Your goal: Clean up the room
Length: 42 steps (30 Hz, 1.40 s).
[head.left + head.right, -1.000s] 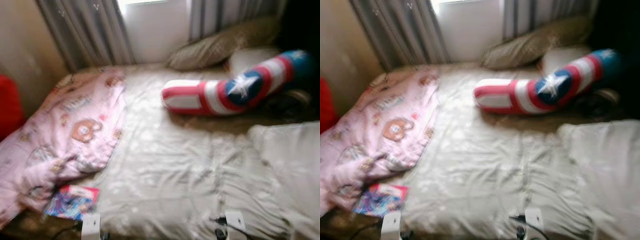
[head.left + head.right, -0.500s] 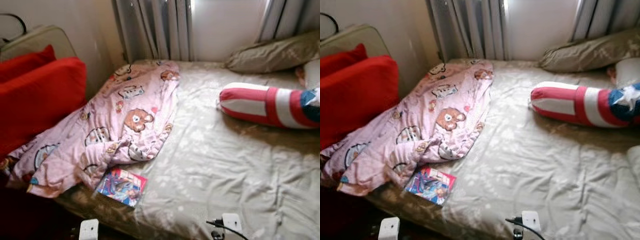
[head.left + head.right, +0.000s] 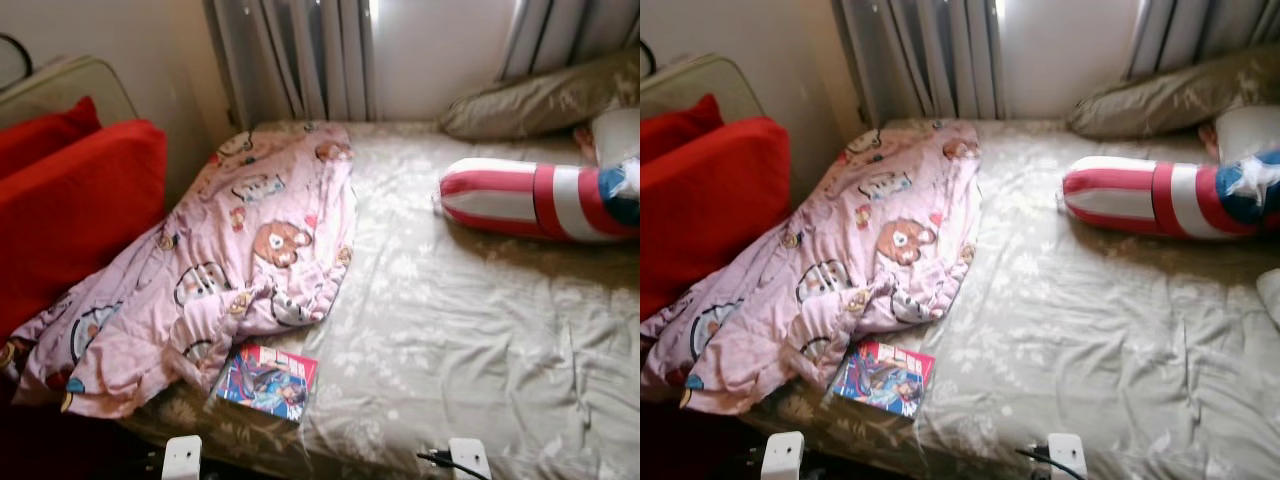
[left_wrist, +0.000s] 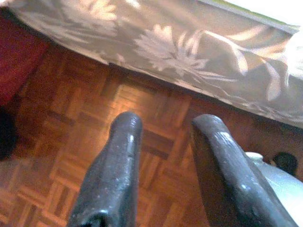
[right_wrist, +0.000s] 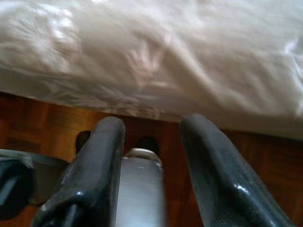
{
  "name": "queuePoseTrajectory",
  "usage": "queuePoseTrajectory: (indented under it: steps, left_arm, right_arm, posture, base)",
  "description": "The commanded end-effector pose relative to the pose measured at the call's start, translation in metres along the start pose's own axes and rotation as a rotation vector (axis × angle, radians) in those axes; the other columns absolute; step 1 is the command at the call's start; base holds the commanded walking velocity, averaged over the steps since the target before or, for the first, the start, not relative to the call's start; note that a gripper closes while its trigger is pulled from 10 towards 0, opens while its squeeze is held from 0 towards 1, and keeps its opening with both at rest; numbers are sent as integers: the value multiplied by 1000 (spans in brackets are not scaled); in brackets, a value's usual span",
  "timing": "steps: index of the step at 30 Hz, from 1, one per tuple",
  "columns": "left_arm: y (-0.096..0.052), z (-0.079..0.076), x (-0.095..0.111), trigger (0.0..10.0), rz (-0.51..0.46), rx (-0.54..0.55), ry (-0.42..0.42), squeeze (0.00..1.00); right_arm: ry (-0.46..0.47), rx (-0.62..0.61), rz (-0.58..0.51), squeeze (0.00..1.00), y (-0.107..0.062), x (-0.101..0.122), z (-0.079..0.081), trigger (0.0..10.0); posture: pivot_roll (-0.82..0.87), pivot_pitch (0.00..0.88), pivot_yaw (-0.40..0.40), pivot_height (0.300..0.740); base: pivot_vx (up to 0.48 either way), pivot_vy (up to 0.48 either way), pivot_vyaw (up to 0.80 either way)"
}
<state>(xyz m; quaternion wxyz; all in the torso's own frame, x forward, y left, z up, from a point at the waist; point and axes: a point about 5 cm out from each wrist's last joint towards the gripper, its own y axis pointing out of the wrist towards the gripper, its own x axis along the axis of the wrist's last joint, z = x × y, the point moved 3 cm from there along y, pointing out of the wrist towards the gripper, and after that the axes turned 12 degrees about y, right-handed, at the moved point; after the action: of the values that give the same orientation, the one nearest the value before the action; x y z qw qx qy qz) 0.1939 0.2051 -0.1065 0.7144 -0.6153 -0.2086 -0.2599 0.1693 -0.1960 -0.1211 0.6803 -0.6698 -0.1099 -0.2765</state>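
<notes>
blanket [image 3: 230,260]: pink, cartoon-print, crumpled on bed [image 3: 470,320] | left claw [image 4: 163,137]: apart | right claw [image 5: 151,142]: apart

Bed [image 3: 450,340] ahead, blanket [image 3: 220,260] heaped on its left half, comic book [image 3: 267,370] at the blanket's near edge, bolster pillow [image 3: 540,198] far right, flat pillow [image 3: 540,100] behind it, curtains [image 3: 300,55] beyond, cushions [image 3: 75,200] left of bed.

Both eye views look down across the bed [image 3: 450,330] from its foot. Both wrist views look down from above bed height on the bed's edge and the floor.
</notes>
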Motion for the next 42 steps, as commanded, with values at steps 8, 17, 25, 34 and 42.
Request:
queuePoseTrajectory:
  steps: [8,17,25,34,42]
  left_arm:
    - [0,7,0,10000,9,22,-13,0]
    - [1,3,3,10000,4,22,-29,0]
    - [3,-2,9,10000,-9,27,-58,0]
    - [3,-10,12,10000,-13,19,-63,0]
    - [2,-3,7,10000,-2,27,-58,0]
  right_arm:
    - [12,24,-18,0,1,6,6,10000]
    - [-7,11,-17,0,-1,7,-11,10000]
    - [-41,6,-25,0,-1,14,-18,10000]
    - [-52,7,-35,0,0,23,-18,10000]
    - [-51,26,-33,0,2,22,-6,10000]
  posture:
    - [-10,0,86,740]
    - [-11,0,69,740]
    - [-28,0,29,740]
    - [-7,0,7,740]
    - [-7,0,36,740]
  base:
    - [0,330,0]
    - [0,331,0]
    - [0,290,0]
    - [0,0,0]
    - [0,0,0]
